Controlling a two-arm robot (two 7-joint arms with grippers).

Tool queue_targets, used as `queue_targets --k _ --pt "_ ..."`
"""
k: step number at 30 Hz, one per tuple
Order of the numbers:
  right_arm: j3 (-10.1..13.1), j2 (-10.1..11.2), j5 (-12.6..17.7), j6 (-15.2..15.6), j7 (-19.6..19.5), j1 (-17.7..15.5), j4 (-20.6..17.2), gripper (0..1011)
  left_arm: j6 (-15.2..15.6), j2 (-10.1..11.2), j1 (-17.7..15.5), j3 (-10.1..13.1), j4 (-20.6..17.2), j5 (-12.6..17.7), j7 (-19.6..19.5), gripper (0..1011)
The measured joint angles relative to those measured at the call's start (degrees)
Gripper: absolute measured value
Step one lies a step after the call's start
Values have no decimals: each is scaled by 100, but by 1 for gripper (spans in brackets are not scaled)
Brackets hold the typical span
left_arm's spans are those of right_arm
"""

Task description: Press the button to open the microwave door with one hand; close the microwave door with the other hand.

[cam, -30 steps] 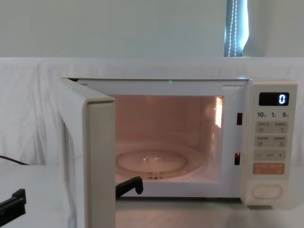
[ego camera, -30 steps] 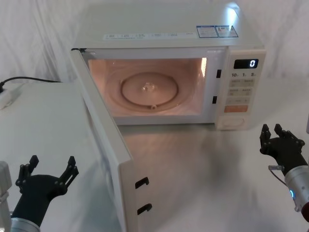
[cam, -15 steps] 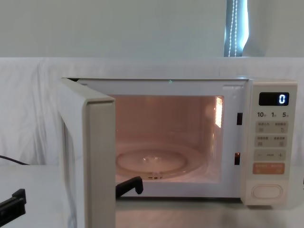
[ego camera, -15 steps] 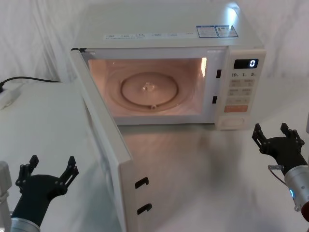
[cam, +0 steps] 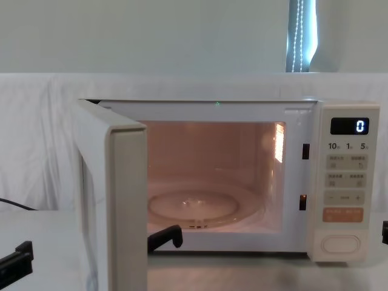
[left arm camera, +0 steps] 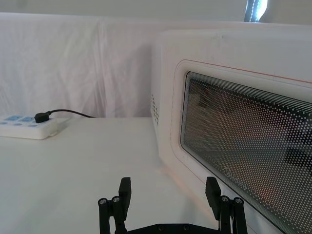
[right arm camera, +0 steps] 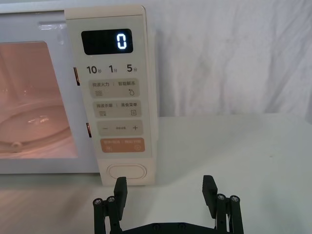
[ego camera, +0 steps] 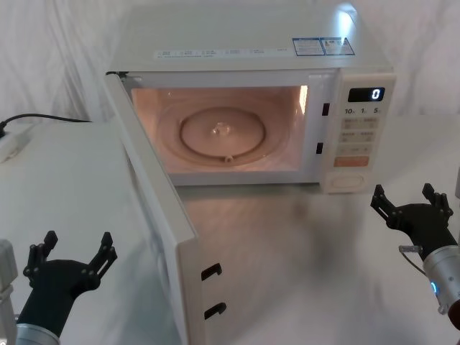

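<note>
Door: the microwave door (ego camera: 154,215) stands swung wide open, hinged at my 10 o'clock, free edge toward me.
Left gripper (ego camera: 70,257): mine, fingers spread and empty, at 7 o'clock beside the door's outer face.
Right gripper (ego camera: 411,203): fingers apart, empty, at 4 o'clock, just short of the button (right arm camera: 126,171).
Handling: I judge the door light, rigid and free-swinging; push flat on the frame near the free edge, not the glass.
</note>
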Motion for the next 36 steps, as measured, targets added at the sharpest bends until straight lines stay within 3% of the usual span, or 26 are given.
queue_targets --k 13,22,36 --pt "0 0 0 0 0 0 0 1002 0 0 0 0 0 0 0 970" --pt "0 0 0 0 0 0 0 1002 0 0 0 0 0 0 0 753" --pt "0 0 0 0 0 0 0 1002 0 0 0 0 0 0 0 280"
